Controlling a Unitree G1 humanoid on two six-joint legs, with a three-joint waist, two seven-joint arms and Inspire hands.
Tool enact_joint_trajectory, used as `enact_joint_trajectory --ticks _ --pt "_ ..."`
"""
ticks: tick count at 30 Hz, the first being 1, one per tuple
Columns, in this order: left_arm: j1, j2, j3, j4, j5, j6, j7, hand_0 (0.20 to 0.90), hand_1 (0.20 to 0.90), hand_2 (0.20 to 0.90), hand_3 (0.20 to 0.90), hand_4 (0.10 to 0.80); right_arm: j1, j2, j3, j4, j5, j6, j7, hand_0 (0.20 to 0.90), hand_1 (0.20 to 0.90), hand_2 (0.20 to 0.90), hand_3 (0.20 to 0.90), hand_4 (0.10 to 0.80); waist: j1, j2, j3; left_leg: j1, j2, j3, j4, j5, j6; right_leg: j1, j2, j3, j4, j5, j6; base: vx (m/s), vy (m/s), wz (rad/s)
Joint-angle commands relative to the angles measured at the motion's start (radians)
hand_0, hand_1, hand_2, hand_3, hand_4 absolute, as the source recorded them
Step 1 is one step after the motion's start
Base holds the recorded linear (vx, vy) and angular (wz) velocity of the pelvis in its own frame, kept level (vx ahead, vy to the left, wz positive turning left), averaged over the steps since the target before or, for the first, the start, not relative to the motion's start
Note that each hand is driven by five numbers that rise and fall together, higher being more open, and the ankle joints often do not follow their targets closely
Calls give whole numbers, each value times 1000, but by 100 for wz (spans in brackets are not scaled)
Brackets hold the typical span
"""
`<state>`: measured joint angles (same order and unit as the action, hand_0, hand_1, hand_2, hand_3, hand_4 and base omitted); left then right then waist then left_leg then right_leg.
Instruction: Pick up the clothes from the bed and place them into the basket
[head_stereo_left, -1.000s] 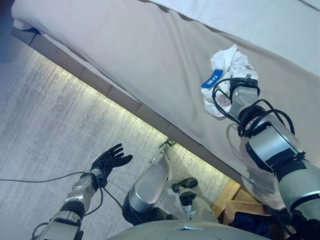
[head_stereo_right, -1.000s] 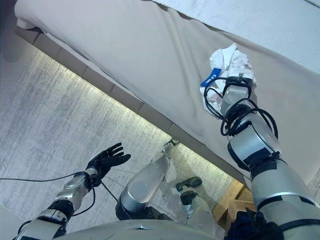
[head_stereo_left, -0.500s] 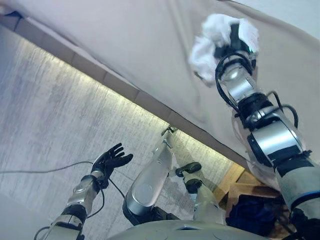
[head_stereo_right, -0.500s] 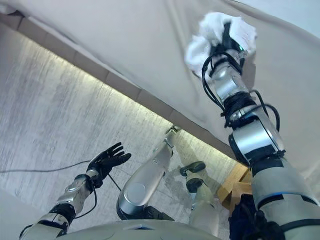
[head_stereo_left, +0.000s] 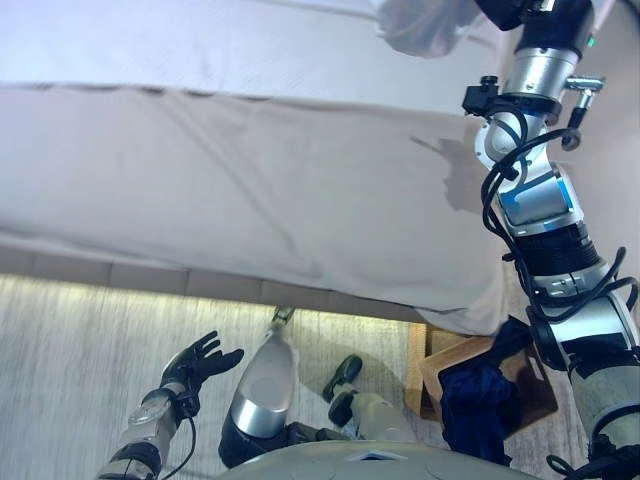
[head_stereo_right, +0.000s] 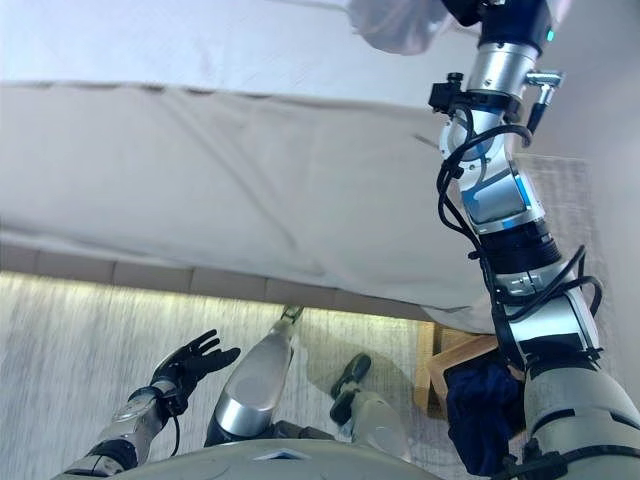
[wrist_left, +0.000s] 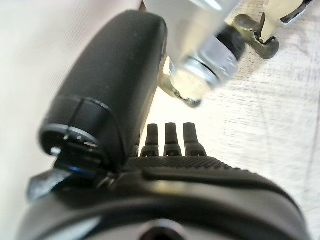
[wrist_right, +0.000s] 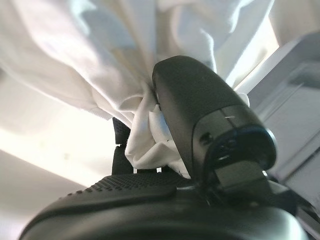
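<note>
My right hand (head_stereo_left: 512, 10) is raised high over the bed (head_stereo_left: 250, 200) and is shut on a white garment (head_stereo_left: 420, 25), which hangs from the hand. In the right wrist view the white cloth (wrist_right: 100, 60) is pinched between the thumb (wrist_right: 200, 115) and the fingers. A wooden basket (head_stereo_left: 424, 368) stands on the floor by the bed's corner at lower right, with dark blue clothes (head_stereo_left: 482, 400) in it. My left hand (head_stereo_left: 200, 360) hangs low over the floor at lower left, open and empty, with its fingers (wrist_left: 170, 137) straight.
The beige bed cover hangs down over the bed's side, with a lit strip along the base (head_stereo_left: 120, 280). Grey wood-grain floor (head_stereo_left: 70, 360) lies before the bed. White bedding (head_stereo_left: 200, 40) covers the far part of the bed.
My right hand has closed on the white garment and lifted it off the bed, upward. The camera has turned, so the whole view shifted. My left hand stays low and open.
</note>
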<state>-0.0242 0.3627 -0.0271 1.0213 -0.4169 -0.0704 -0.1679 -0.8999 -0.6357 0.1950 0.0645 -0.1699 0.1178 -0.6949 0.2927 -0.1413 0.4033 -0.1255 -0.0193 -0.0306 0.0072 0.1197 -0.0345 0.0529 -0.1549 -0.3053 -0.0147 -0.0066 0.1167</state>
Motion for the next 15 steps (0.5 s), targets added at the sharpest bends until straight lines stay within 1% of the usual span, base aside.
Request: enact_joint_trajectory --ticks 1,2,4,6,7,8,9,12,15 --pt "37 -23 -85 46 58 11 20 900 900 900 900 800 16 -141 -10 -52 -49 -2 -67 300 300 300 200 100 -77 78 -267 124 4 13 -80 -126 26 23 84 5 6 -44 -38 38 -70 -65" --pt "23 -31 -90 42 53 32 28 900 900 900 900 800 43 -168 -32 -57 -45 0 -66 300 300 300 200 100 -111 87 -285 139 5 34 -84 -131 29 20 84 21 2 -38 -39 25 -56 -50" --pt "12 -40 -93 36 63 51 26 900 900 900 900 800 102 -201 -76 -57 -29 12 -66 300 300 300 200 100 -153 100 -300 164 5 65 -84 -143 32 24 84 46 1 -36 -42 3 -88 -47" --pt "8 -40 -98 34 71 57 24 900 900 900 900 800 142 -213 -108 -48 -18 26 -64 300 300 300 200 100 -175 103 -306 176 6 82 -83 -151 35 24 87 64 5 -37 -45 7 -113 -33" --pt "4 -43 -99 33 79 68 21 900 900 900 900 800 187 -217 -137 -38 -10 30 -48 300 300 300 200 100 -196 107 -312 187 7 94 -81 -159 38 26 88 78 8 -41 -47 52 -161 -42" --pt "2 -46 -98 34 91 81 17 900 900 900 900 800 264 -221 -186 -20 9 17 -21 300 300 300 200 100 -229 112 -318 203 9 115 -75 -171 43 28 93 100 15 -45 -51 53 -137 -41" --pt "2 -45 -99 34 94 82 16 900 900 900 900 800 272 -221 -192 -21 6 19 -20 300 300 300 200 100 -229 111 -318 205 9 117 -74 -173 43 28 93 103 16 -46 -51 57 -139 -54" --pt "4 -39 -108 30 113 101 6 900 900 900 900 800 404 -207 -255 44 38 34 65 300 300 300 200 100 -280 119 -322 234 12 147 -63 -194 47 35 104 143 19 -50 -58 72 -179 -51" --pt "4 -36 -113 29 124 109 -3 900 900 900 900 800 473 -191 -277 80 47 31 103 300 300 300 200 100 -300 124 -320 244 15 163 -51 -204 49 39 108 160 21 -50 -61 69 -142 -37"
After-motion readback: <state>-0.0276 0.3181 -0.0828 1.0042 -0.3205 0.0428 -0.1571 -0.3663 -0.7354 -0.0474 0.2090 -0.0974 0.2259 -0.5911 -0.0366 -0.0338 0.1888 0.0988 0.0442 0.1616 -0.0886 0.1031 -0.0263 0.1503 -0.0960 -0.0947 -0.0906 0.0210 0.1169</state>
